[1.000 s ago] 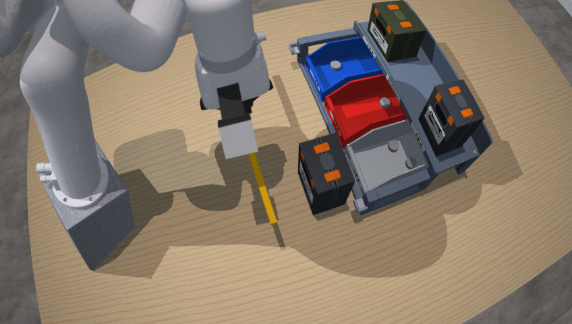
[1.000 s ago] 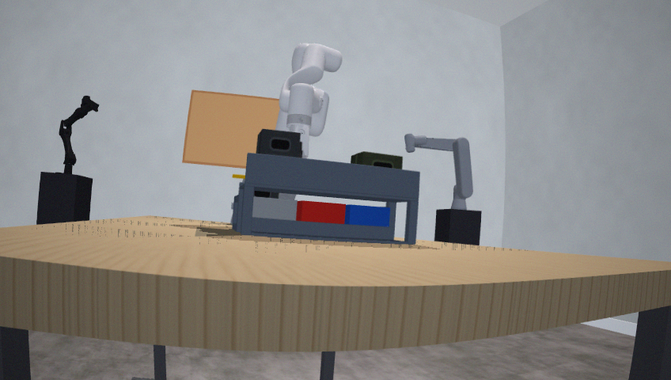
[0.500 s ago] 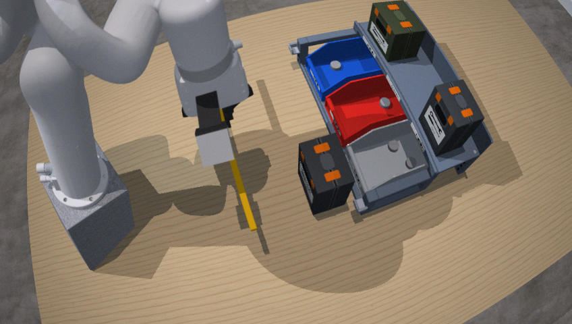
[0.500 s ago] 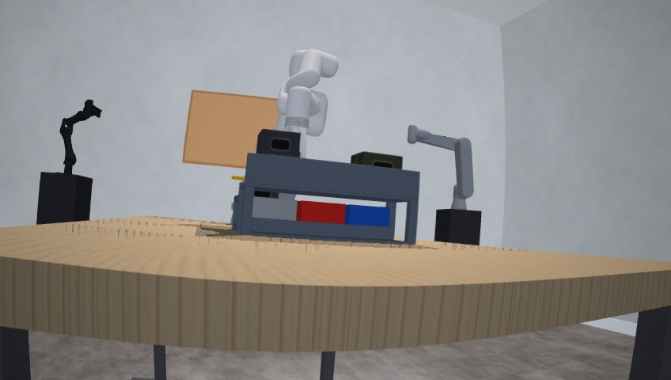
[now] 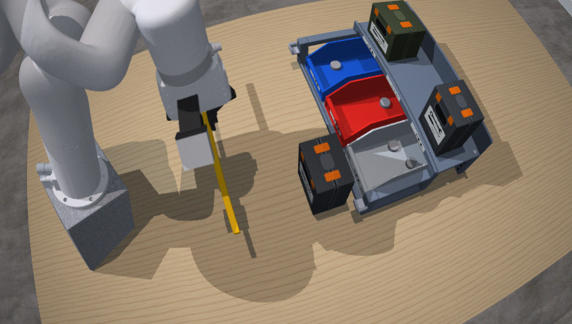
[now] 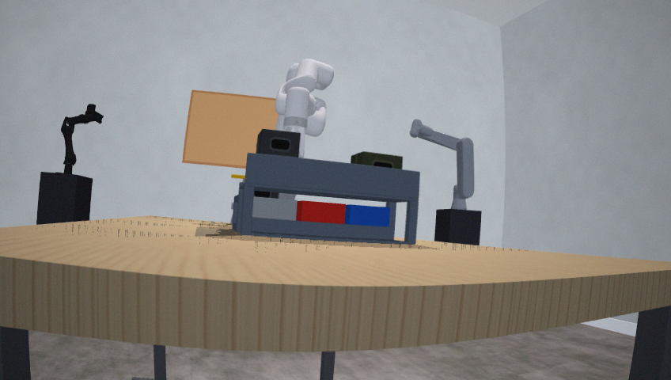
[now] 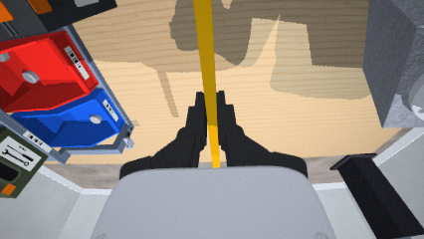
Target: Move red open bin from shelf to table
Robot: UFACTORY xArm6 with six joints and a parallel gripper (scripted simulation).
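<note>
Your hand (image 5: 206,120) (image 7: 211,103) is clenching the yellow bar (image 5: 225,192) (image 7: 205,65), upper left of top view; red bin (image 5: 365,110) (image 6: 320,212) (image 7: 45,75) is sitting on the shelf (image 5: 425,79) (image 6: 329,176) (image 7: 102,75), upper right.

green case (image 5: 397,30) (image 6: 377,159) (image 7: 17,164) | orange board (image 6: 223,129) on wall (image 6: 141,47) (image 7: 50,214) | black arm (image 6: 68,138), grey arm (image 6: 464,167) apart

Top view: fingertips of the claw (image 5: 212,122) (image 7: 210,95) masked by its own housing; upper arm (image 5: 168,36) cut off at the top edge. Exterior: claw not made out; yellow bar (image 5: 220,172) (image 6: 237,176) (image 7: 205,60) mostly behind the shelf (image 5: 405,76) (image 6: 329,176) (image 7: 102,65). Contents of the red bin (image 5: 361,114) (image 6: 321,212) (image 7: 50,70) screened there by its back wall. Wrist view, left of the claw in frame: red bin and green case (image 5: 401,32) (image 6: 377,159) (image 7: 17,159) clipped by the left edge. Bar's far end, ahead of the claw, beyond the top edge. Bin label print too small to read.
</note>
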